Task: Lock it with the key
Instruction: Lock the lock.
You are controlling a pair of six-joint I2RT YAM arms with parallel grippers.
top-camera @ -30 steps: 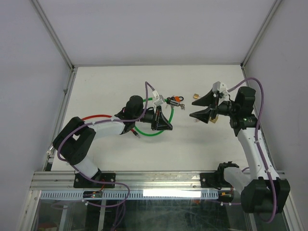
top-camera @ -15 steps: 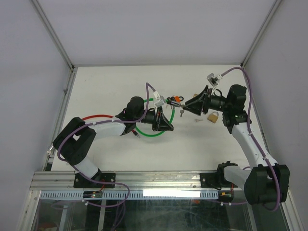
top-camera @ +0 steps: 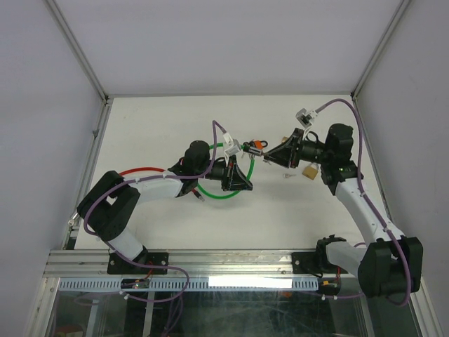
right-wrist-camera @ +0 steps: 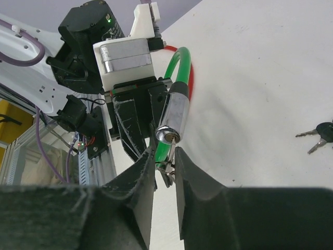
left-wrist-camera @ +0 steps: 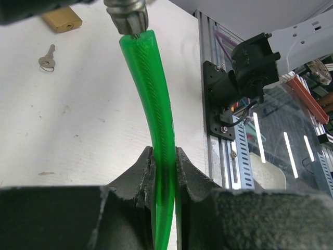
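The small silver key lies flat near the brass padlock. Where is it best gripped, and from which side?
Grip the silver key at its round head, coming from straight above and pinching across its edges: it lies flat on the table, leaving no room underneath.

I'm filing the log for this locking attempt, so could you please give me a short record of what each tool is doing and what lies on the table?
Left tool: shut on the green cable
Lock cylinder: silver, on the cable's end, keyhole facing the right wrist camera
Right tool: jaws narrow, just below the keyhole; a small metal piece sits between them, grip unclear
Table: brass padlock, loose silver key near it, black-headed keys lying apart
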